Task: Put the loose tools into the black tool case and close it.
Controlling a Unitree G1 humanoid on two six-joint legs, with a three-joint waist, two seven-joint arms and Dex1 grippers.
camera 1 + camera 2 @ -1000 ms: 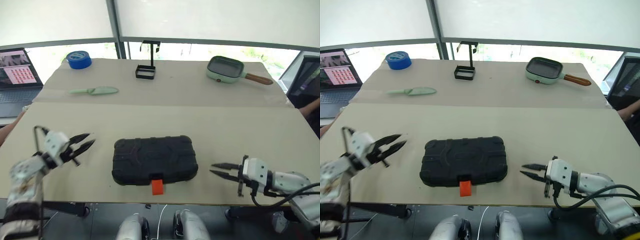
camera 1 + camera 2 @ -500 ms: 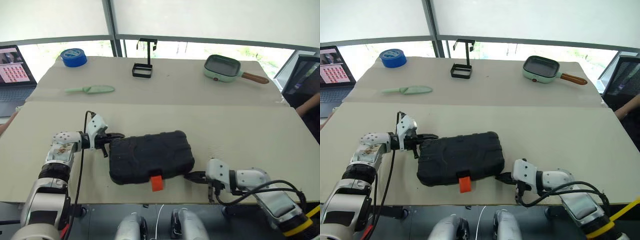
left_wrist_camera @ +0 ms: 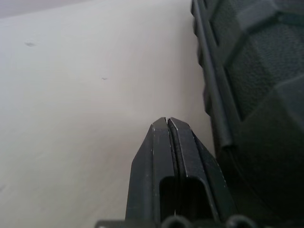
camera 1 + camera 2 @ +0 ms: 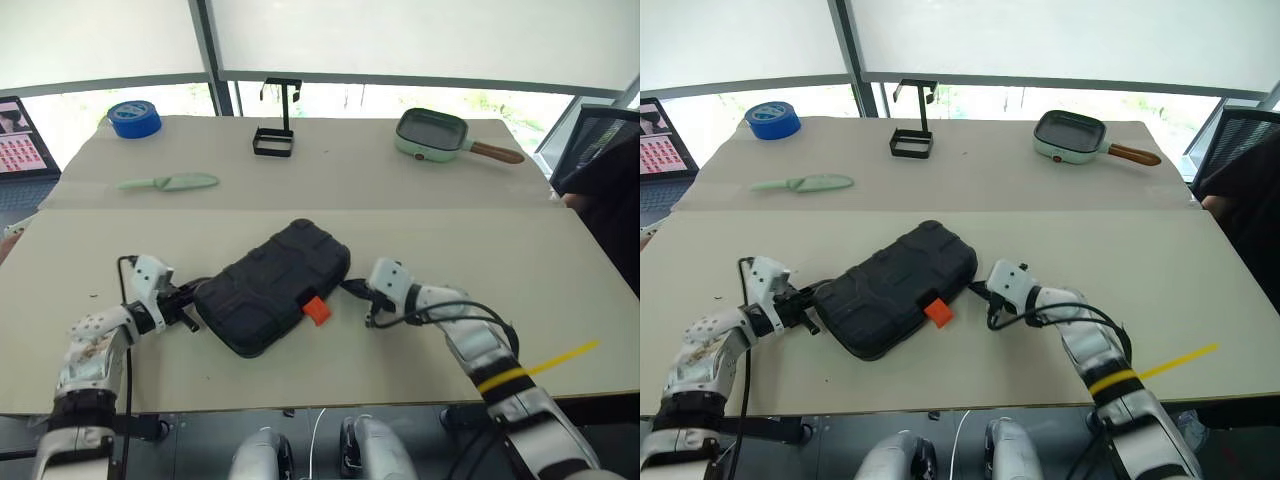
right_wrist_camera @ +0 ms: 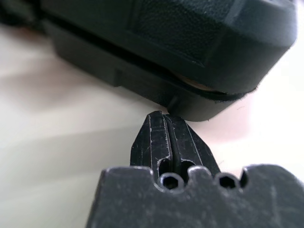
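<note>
The black tool case lies shut on the near half of the table, turned at a slant so that 1 rounded corner points toward the far side and its long edges run diagonally; its orange latch sticks out from the near-right long edge. The left gripper is clenched, its 2 fingers pressed flat together with nothing between them, and its tip sits at the case's near-left short end; the left wrist view shows the closed fingers just beside the ribbed shell and its seam. The right gripper is likewise clenched on nothing, its tip against the lower edge of the case's right end, just past the latch; in the right wrist view the fingers meet the bottom rim below the seam. Bare tabletop lies open to the left of the case, in front of it up to the near edge, and widely to its right. Well beyond, on the far half, stand a pale green knife, a blue tape roll, a black wire stand and a green pan with a wooden handle, all far apart from the case.
</note>
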